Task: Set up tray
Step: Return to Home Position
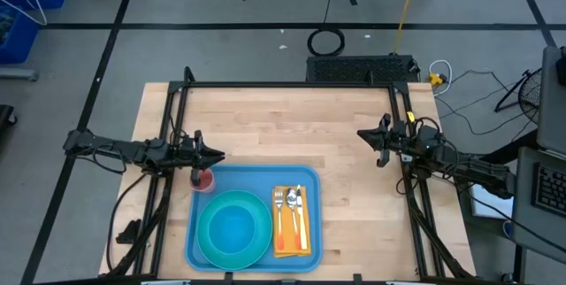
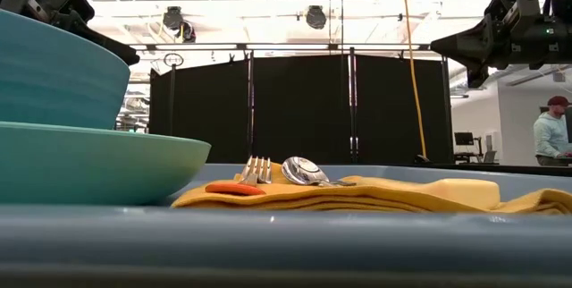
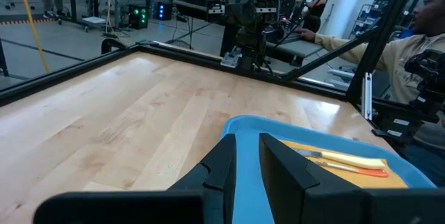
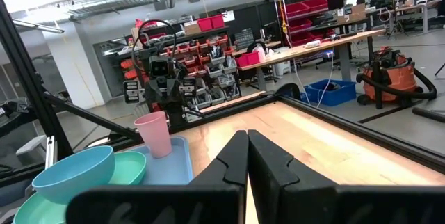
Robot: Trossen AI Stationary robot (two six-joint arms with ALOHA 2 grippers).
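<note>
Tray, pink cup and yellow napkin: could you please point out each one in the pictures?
tray point(image 1: 252, 177): high view, on its bare floor near the far rim.
pink cup point(image 4: 154, 135): right wrist view, on its side wall.
yellow napkin point(image 2: 402, 194): low view, on the folded cloth's front.

Even overhead light is brightening the wooden surface across the high view. In the low view, ceiling lights are glaring white toward twelve o'clock, and the tray rim is lying dim and shaded at six o'clock.
</note>
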